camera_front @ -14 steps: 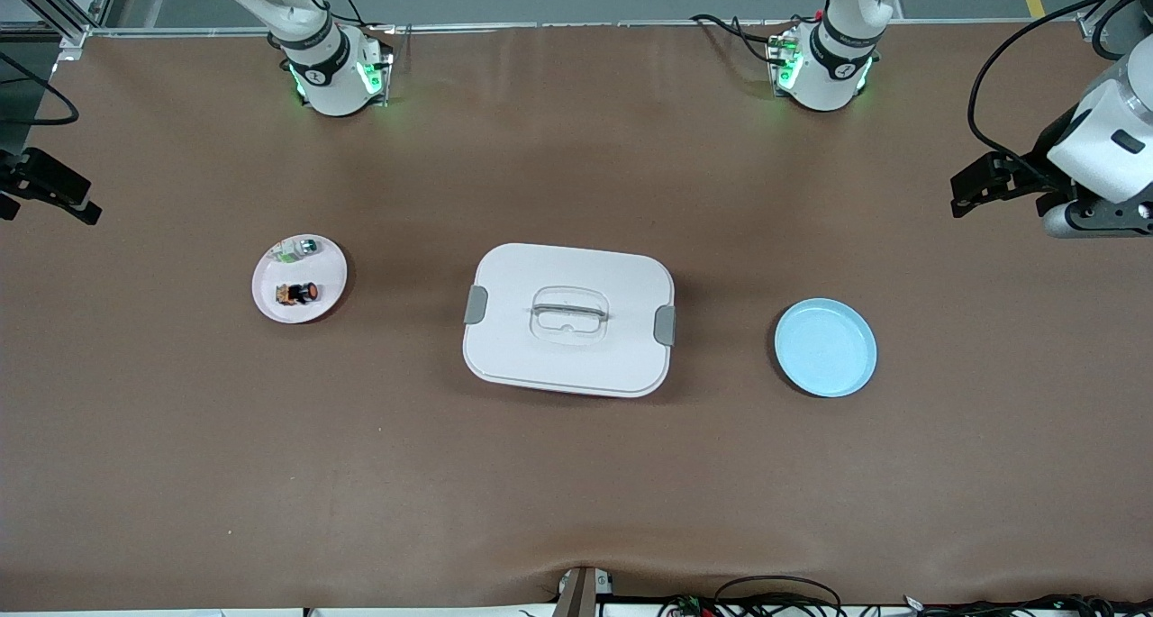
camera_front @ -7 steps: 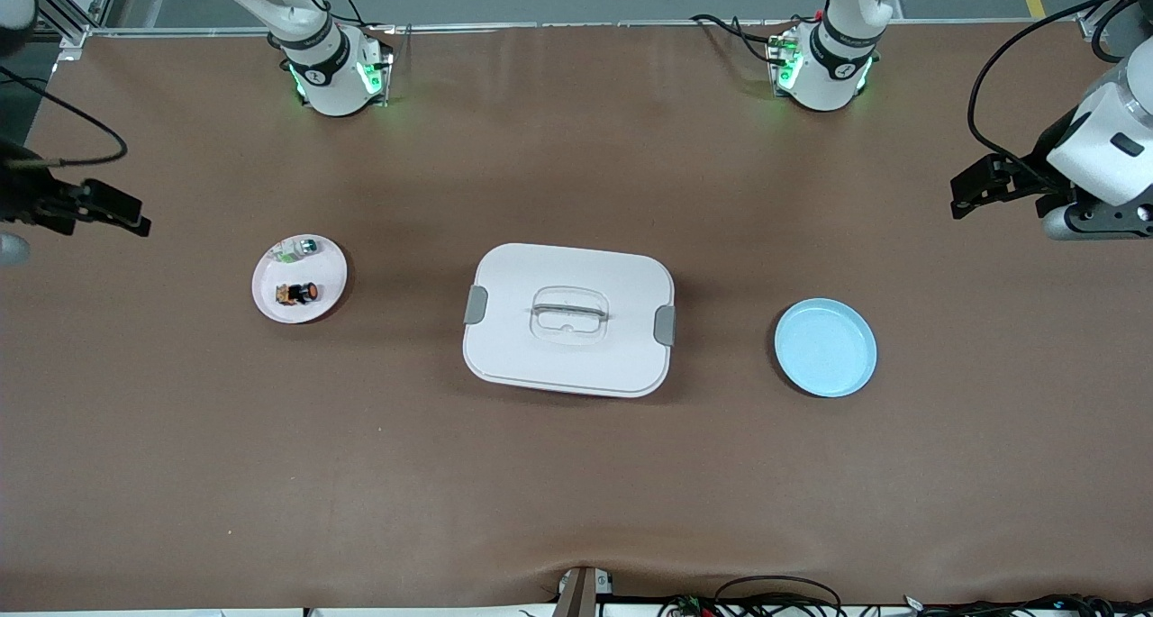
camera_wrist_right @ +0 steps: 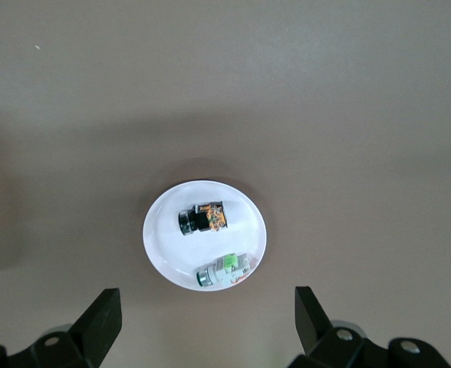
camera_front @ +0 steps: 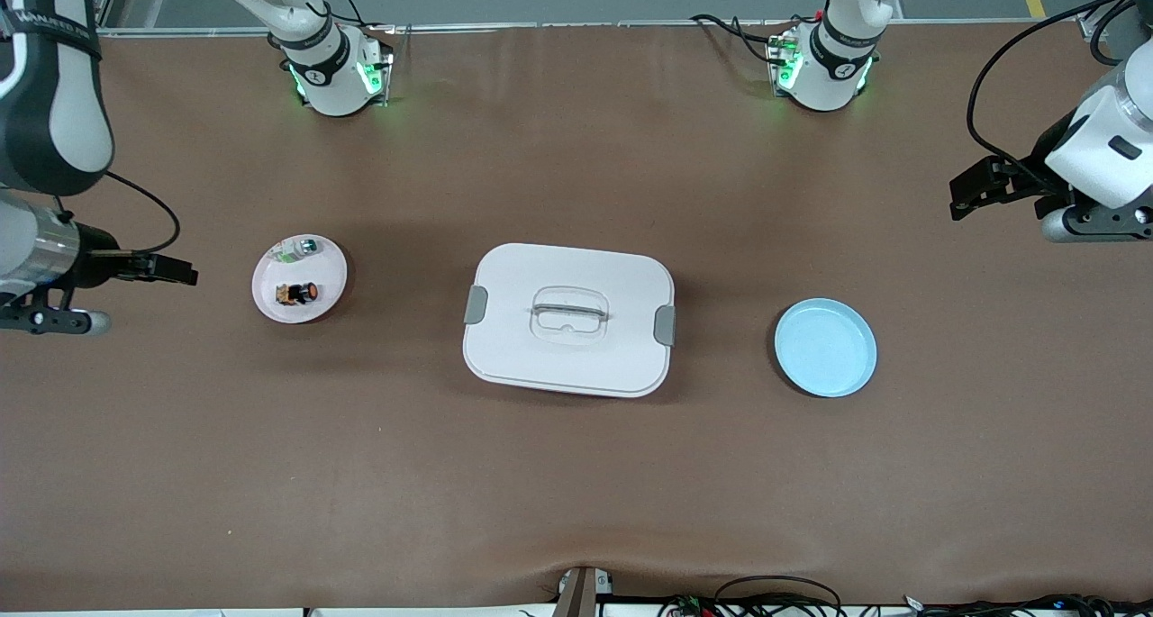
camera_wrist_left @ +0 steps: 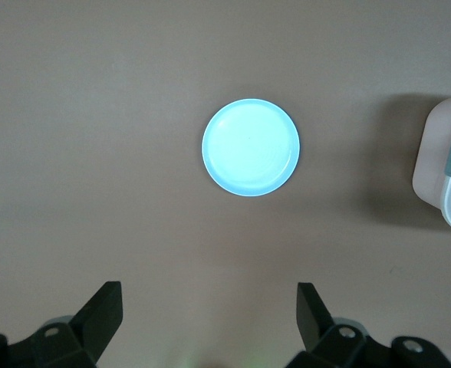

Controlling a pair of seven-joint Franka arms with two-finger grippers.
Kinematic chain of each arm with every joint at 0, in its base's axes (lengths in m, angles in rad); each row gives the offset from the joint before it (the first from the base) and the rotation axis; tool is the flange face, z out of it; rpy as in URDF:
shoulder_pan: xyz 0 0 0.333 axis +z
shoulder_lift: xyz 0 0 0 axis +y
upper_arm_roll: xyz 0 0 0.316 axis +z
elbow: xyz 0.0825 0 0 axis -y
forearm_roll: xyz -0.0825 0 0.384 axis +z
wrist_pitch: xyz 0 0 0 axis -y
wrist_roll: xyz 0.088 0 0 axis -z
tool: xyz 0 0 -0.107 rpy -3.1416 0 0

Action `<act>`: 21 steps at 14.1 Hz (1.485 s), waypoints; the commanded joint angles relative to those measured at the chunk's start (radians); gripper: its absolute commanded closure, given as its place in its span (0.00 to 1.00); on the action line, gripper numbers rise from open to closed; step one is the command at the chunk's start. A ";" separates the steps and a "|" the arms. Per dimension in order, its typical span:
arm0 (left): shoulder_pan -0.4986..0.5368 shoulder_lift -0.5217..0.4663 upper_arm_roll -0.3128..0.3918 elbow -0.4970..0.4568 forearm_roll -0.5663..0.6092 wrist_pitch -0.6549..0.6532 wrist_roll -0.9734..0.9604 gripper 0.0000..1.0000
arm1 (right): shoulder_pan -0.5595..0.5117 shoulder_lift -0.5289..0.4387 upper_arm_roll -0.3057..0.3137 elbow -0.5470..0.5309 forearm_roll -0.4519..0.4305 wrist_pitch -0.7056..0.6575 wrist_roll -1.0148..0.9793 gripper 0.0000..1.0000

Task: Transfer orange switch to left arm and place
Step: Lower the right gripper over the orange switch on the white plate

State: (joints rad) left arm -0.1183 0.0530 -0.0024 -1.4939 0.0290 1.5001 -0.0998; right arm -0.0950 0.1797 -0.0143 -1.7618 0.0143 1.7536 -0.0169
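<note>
up front, the orange switch (camera_front: pixel 297 293) lies on its side on the pink plate (camera_front: pixel 326 303), long axis running along the table, orange cap toward the box (camera_front: pixel 568 320). the right gripper (camera_front: pixel 171 270) hangs beside the plate at the right arm's end; the left gripper (camera_front: pixel 971 186) waits above the table near the blue plate (camera_front: pixel 825 347).

right wrist view: fingers (camera_wrist_right: pixel 103 318) spread wide, switch (camera_wrist_right: pixel 202 219) and green-capped part (camera_wrist_right: pixel 224 271) on the plate (camera_wrist_right: pixel 164 253).

left wrist view: fingers (camera_wrist_left: pixel 103 310) spread, over bare table beside the blue plate (camera_wrist_left: pixel 250 147).

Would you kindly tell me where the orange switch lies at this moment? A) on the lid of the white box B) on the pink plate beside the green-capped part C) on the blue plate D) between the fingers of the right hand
B: the orange switch rests on the pink plate next to the green-capped part, with neither hand touching it.
</note>
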 commanded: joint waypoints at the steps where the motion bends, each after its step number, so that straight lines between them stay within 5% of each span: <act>1: -0.003 0.007 -0.001 0.021 0.008 -0.014 0.002 0.00 | -0.020 -0.052 0.008 -0.137 -0.002 0.091 -0.005 0.00; 5: -0.004 0.007 -0.001 0.023 0.012 -0.014 0.002 0.00 | -0.014 -0.095 0.011 -0.382 0.000 0.355 -0.003 0.00; 11: -0.006 0.007 -0.001 0.024 0.014 -0.014 0.003 0.00 | 0.035 -0.083 0.014 -0.533 0.010 0.565 -0.005 0.00; 21: 0.000 0.007 -0.001 0.023 0.006 -0.014 0.000 0.00 | 0.043 0.033 0.013 -0.551 0.001 0.717 -0.175 0.00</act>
State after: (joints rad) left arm -0.1196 0.0531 -0.0027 -1.4925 0.0290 1.5001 -0.0998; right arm -0.0352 0.1840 -0.0023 -2.3149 0.0151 2.4392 -0.1482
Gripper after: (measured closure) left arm 0.000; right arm 0.000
